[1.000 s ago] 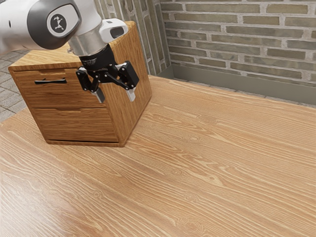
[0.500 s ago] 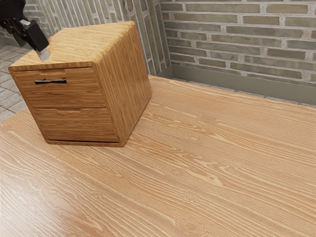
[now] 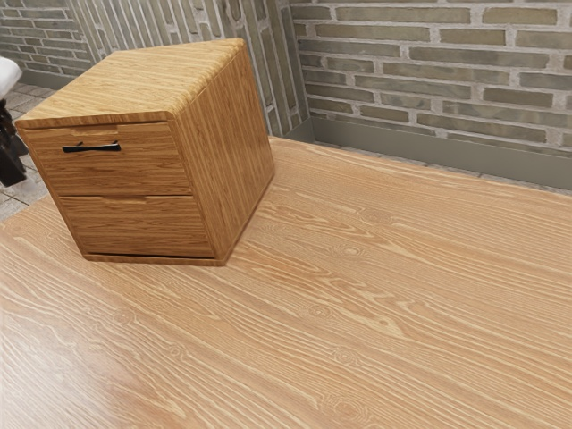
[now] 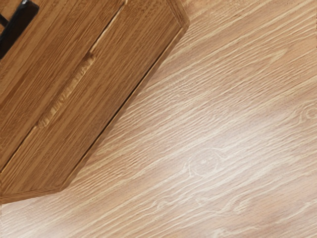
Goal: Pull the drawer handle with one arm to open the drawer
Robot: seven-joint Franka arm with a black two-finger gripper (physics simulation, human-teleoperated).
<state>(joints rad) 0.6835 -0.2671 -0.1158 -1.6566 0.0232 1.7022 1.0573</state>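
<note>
At the exterior view's left edge the gripper [image 3: 7, 154], opening impossible to tell, hung near the shut drawer [image 3: 121, 161], with the bench [image 3: 402, 295] wide open.

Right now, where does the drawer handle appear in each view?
Exterior view: the drawer handle sits on the upper drawer, toward the exterior view's left.
Wrist view: the drawer handle is a black bar beyond the lower drawer, cut by the frame.
Shared landmark: the lower drawer.

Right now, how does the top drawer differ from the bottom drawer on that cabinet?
The top drawer carries a black bar handle; the bottom drawer has only a wood-coloured pull. The top drawer sits higher in the cabinet, the bottom drawer just above the table. Both look shut and share the same grain.
</note>
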